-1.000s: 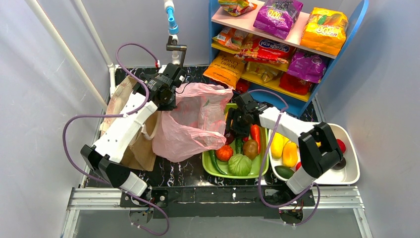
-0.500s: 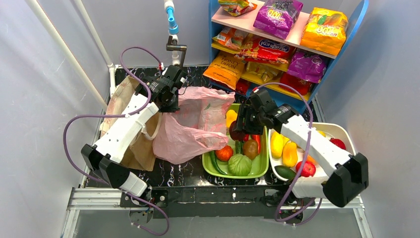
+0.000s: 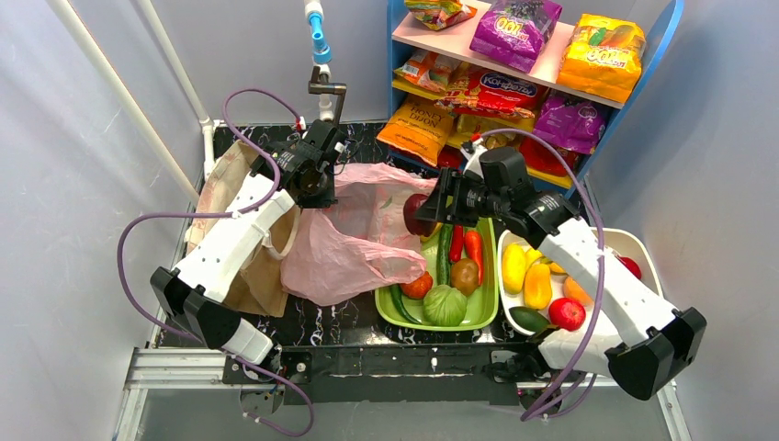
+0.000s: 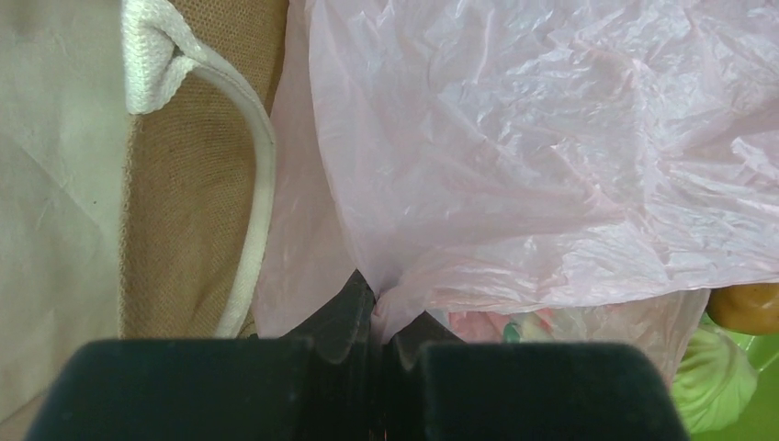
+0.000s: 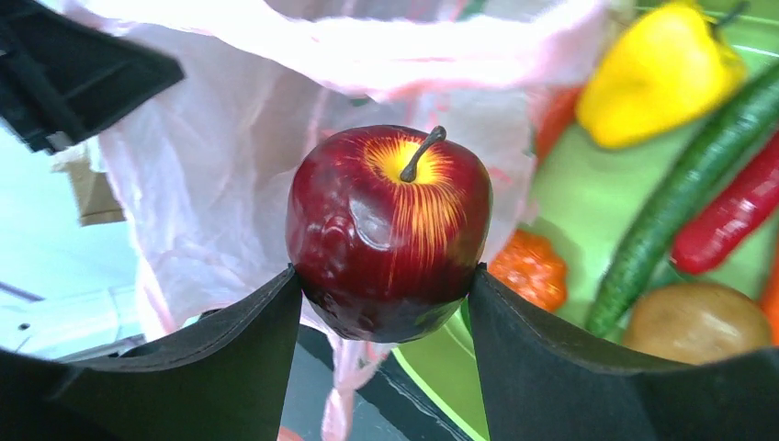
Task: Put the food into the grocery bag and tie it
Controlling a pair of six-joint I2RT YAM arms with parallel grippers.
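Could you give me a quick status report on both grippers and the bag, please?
Left gripper shut on edge of pink bag. Right gripper shut on dark-red apple, above green tray, beside the bag. Nothing seen in the way.

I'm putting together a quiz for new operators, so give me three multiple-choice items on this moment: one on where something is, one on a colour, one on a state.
1. Where is the red apple?
A) between the fingers of the right end effector, beside the pink bag
B) deep inside the pink bag
C) in the left end effector

2. What colour is the tray under the cucumber?
A) blue
B) green
C) black

3. What state is the left end effector in?
A) standing open
B) shut on nothing
C) shut on the pink bag

Answers: 1 A, fingers press both its sides; 2 B, green shows beside the cucumber; 3 C, pink film is pinched between closed fingers.
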